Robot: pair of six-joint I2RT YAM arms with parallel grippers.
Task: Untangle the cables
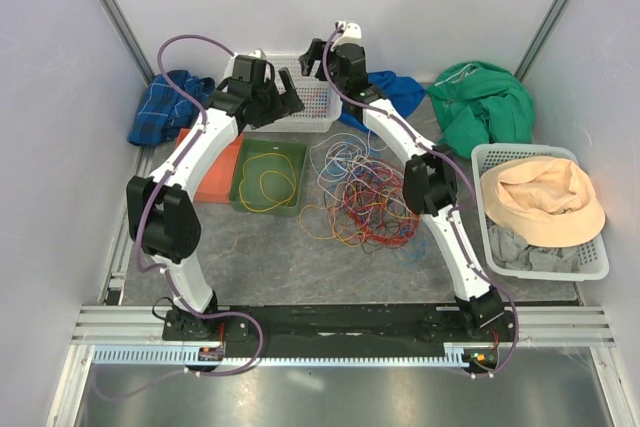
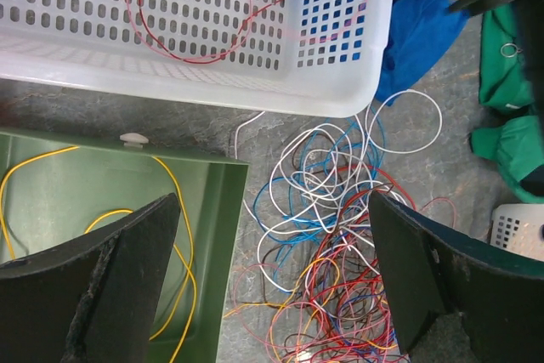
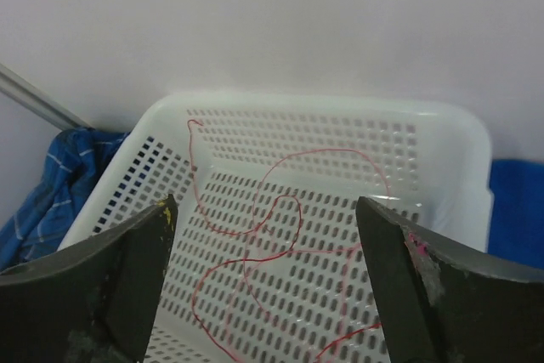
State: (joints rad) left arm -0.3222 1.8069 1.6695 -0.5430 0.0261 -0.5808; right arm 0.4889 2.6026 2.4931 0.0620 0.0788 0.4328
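The cables lie in a tangled heap of red, orange, white and blue loops on the grey table, right of a green tray. One yellow cable lies coiled in that tray. Red and pink cables lie loose in the white basket at the back. My left gripper hangs open above the gap between the tray and the heap, holding nothing. My right gripper is open over the basket, with the red and pink cables below it and free of its fingers.
A blue plaid cloth lies back left and an orange block left of the tray. A blue cloth and a green garment lie back right. A second white basket with a peach hat stands right.
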